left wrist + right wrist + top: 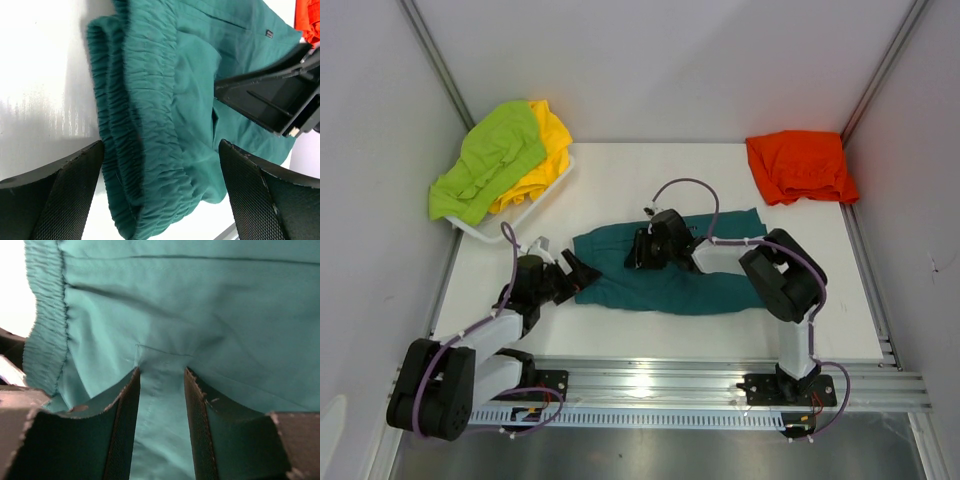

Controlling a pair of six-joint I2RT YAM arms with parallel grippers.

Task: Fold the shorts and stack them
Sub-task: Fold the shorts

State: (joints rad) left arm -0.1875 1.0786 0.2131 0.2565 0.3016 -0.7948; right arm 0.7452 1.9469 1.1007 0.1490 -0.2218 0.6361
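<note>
Teal shorts (705, 285) lie flat across the middle of the table, elastic waistband (145, 150) toward the left. My left gripper (582, 275) (162, 145) is open wide, one finger on each side of the waistband end, touching nothing. My right gripper (638, 250) (162, 371) rests tips-down on the teal fabric near the waistband. Its jaws stand part-way open with smooth cloth showing in the gap. Orange shorts (800, 165) lie folded at the back right. Lime green shorts (490, 160) and yellow shorts (552, 135) are heaped in a white basket (510, 228).
The white basket stands at the back left corner, close to the left arm. Metal frame rails and white walls bound the table on three sides. The right gripper's black body (270, 95) shows just beyond the left fingers.
</note>
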